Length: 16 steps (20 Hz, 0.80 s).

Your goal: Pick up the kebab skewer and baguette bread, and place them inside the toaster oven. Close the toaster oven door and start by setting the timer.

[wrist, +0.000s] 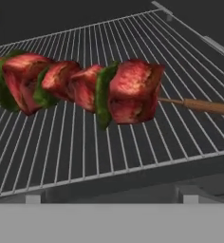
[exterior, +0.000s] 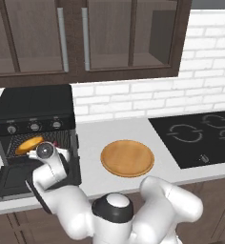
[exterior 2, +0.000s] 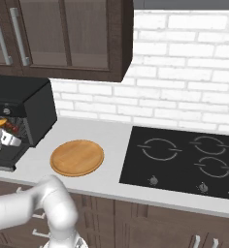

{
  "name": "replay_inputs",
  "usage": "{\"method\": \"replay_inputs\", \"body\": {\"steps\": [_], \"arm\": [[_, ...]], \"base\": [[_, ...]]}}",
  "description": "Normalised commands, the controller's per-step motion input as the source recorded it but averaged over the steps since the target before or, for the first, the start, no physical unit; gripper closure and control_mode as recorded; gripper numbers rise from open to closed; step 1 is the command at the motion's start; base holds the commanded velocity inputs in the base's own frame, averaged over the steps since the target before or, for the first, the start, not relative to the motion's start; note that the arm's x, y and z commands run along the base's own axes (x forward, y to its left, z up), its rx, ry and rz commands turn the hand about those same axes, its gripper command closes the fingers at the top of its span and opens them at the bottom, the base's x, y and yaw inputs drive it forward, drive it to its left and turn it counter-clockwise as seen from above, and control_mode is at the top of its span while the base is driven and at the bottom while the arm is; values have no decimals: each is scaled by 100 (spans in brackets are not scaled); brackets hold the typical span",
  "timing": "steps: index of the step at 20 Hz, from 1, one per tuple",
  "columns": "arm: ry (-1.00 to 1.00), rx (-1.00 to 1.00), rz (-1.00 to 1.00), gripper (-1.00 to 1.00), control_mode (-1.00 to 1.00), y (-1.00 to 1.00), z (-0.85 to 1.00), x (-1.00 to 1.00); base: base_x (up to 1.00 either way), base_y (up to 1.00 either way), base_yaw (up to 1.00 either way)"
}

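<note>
Kebab skewer [wrist: 80, 88]: right in front of the gripper, lying across or just above the wire rack [wrist: 133, 142] inside the toaster oven [exterior: 33, 107]; whether it rests on the wires I cannot tell.
Baguette bread [exterior: 29, 144]: already in the oven, up and to the left of the hand.
Gripper [exterior: 44, 151]: at the oven mouth; its fingers are hidden, so gripping or released, I cannot tell.
Toaster oven door [exterior: 14, 178]: dropped open beneath the hand.
Progress: both foods look inside; closing the door and setting the timer remain.
Knobs [exterior: 34, 126]: above the hand.
Counter [exterior: 90, 138]: pale, with a round wooden plate [exterior: 127, 157] to the hand's right and a black cooktop [exterior: 200, 136] beyond it.
Room: white brick wall, dark cabinets overhead.
</note>
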Motion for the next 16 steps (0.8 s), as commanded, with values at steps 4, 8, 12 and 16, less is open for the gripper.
{"method": "replay_inputs", "body": {"steps": [4, 8, 12, 16], "arm": [[-6, 14, 0, -100, -100, -19, 26, 60], [-5, 16, 0, -100, -100, -13, 43, 41], [-1, 3, 17, -100, -100, 22, 8, -64], [-13, 0, 25, -100, -100, 64, 1, -96]], "base": [[0, 0, 0], [0, 0, 0], [0, 0, 0], [0, 0, 0]]}}
